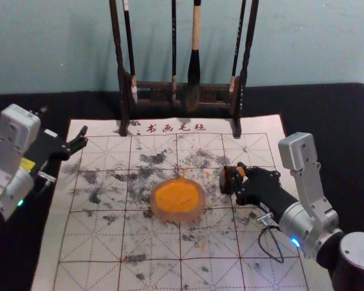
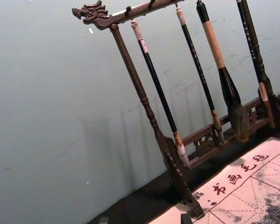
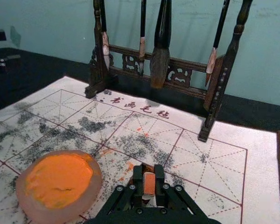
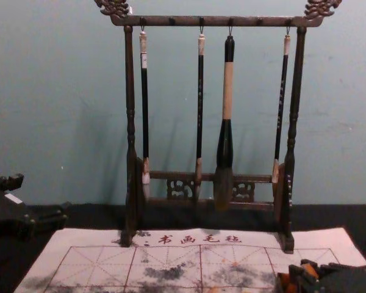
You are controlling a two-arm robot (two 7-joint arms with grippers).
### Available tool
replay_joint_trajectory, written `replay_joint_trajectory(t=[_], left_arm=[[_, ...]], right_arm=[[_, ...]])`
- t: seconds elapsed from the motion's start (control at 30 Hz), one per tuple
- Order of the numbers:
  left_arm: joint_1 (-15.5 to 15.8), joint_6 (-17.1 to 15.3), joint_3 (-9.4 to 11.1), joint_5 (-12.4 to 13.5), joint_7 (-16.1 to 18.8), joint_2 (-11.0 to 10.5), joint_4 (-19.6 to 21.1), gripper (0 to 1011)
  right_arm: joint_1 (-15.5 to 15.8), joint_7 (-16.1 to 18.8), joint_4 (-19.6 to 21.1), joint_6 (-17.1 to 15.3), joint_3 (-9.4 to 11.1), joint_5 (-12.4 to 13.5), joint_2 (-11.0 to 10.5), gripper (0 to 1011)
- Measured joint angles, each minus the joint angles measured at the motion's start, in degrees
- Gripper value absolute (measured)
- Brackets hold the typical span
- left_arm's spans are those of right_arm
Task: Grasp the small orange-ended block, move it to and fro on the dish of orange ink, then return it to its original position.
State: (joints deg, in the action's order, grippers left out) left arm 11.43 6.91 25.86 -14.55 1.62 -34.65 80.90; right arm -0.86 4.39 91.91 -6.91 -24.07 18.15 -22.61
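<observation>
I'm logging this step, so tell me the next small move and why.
Probably lift the orange-ended block slightly, then ease it left toward the dish: the right gripper has its fingers closed on the block, which sits to the right of the dish, off the orange ink. That assumes the inking is yet to come, which these pictures cannot settle.
</observation>
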Motion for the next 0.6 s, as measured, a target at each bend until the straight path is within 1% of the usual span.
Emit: replay_joint_trajectory(t=[0.33,0.5,0.6], left_arm=[[0.00,0.00,0.00,0.00,0.00,0.00,0.00,1001],[0.00,0.00,0.00,0.00,0.00,0.00,0.00,1001],[0.00,0.00,0.00,0.00,0.00,0.00,0.00,1001]], right_arm=[[0.64,2.54,1.10,0.55,1.76,0.00,0.89,125],[0.40,4.27,1.71,0.47,1.87,-1.14,0.37,124],[-0.05,5.74,2.17,0.25,1.87,-1.98,-0.37,125]])
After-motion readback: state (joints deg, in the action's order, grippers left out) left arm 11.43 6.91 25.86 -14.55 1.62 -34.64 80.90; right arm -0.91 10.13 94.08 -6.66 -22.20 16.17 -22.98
